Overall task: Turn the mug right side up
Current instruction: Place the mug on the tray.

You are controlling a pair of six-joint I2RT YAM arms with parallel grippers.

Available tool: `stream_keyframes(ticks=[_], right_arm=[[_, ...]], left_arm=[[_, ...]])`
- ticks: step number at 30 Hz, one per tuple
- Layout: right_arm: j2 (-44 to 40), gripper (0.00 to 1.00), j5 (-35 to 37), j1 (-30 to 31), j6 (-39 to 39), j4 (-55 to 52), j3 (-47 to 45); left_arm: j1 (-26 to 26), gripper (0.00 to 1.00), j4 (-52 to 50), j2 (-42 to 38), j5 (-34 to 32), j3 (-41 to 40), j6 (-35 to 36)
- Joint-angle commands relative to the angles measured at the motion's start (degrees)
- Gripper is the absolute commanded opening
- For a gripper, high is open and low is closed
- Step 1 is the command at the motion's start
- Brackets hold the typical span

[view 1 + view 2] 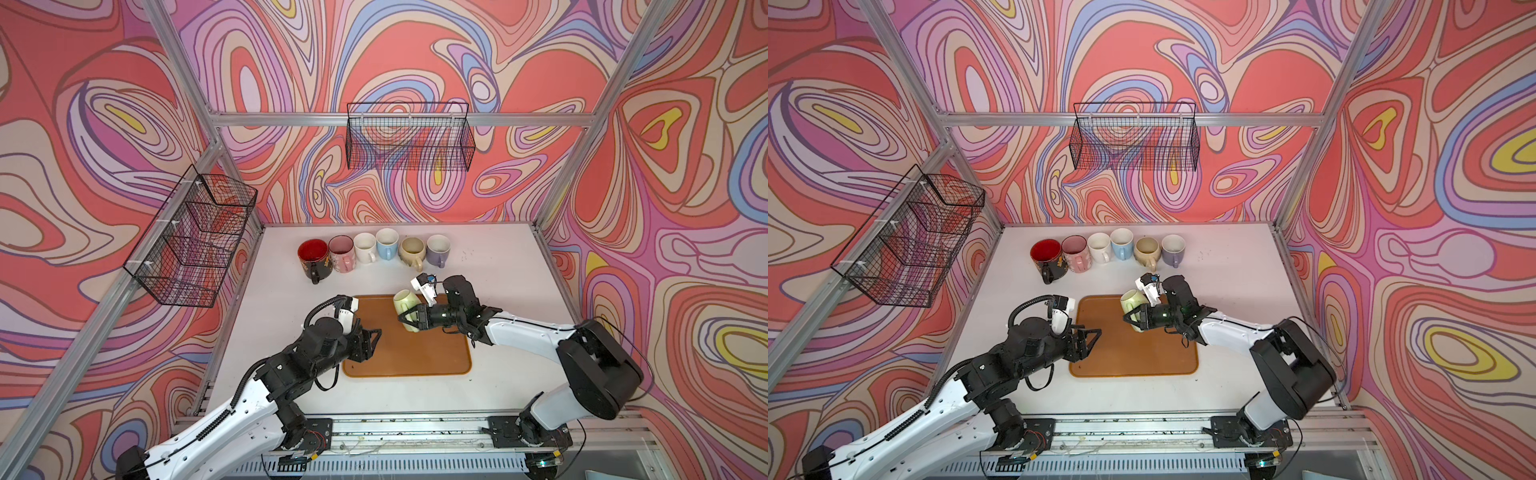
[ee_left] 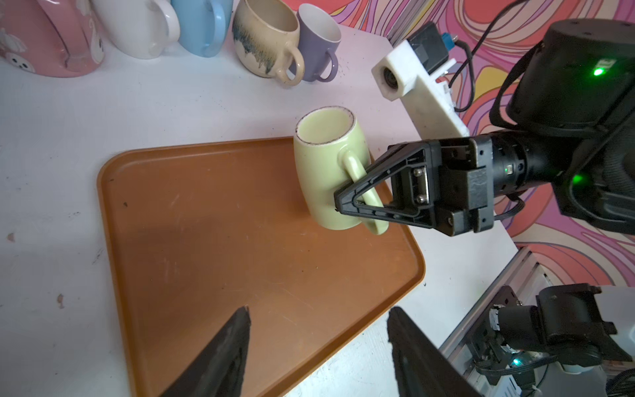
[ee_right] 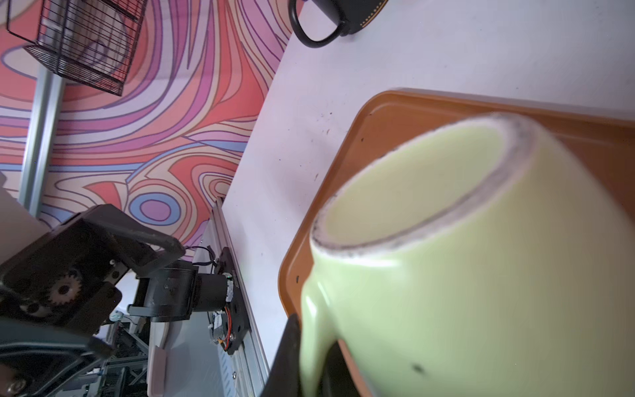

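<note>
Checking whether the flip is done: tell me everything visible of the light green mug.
The light green mug is glossy, barrel-shaped, ceramic by its look, with a loop handle. The right gripper is shut on that handle and holds the mug tilted over the far part of the brown tray. The end facing up is shallow with a rough speckled ring, apparently the foot, so it seems not yet righted. Tray contact is unclear.

No legible txt, labels, brands or nos. in any view.
</note>
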Motion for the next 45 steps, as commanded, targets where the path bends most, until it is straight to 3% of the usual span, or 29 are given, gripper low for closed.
stream_keyframes(ticks=[1,8,16,22,28,32,35,39,45], right_arm=[[2.2,0.0,-3.9,0.8,4.2,31.4,-3.0],[18.2,0.0,-5.0,0.8,13.2,63.3,-7.0],[22.3,0.0,-3.8,1.2,9.6,63.4,-9.8],[21.1,0.28,-2.0,1.2,8.4,63.3,-14.1],[17.3,0.4,-0.8,1.2,6.9,60.5,-17.6],[13.0,0.43,0.6,1.1,5.4,51.6,-17.9],[6.2,0.43,4.2,1.3,1.4,35.8,-17.0],[-3.6,0.43,14.3,1.8,-5.3,11.2,-14.4],[-9.9,0.43,19.2,2.0,-7.1,-5.7,-10.6]], left_arm=[[0.4,0.67,-4.1,-1.5,-2.2,0.4,0.6],[0.3,0.67,-4.8,-3.6,-2.7,-1.0,-0.3],[0.4,0.67,-5.8,-4.0,-2.8,-1.6,-0.8],[0.3,0.7,-6.1,-3.9,-3.6,-1.7,-0.7],[0.4,0.71,-6.8,-2.9,-4.7,-0.6,0.2],[0.4,0.71,-8.7,-0.5,-5.8,1.4,1.2],[0.3,0.71,-10.2,1.6,-6.8,3.0,1.8],[0.4,0.71,-10.7,3.5,-8.1,4.3,2.2],[0.4,0.71,-9.6,5.9,-8.3,4.9,2.8]])
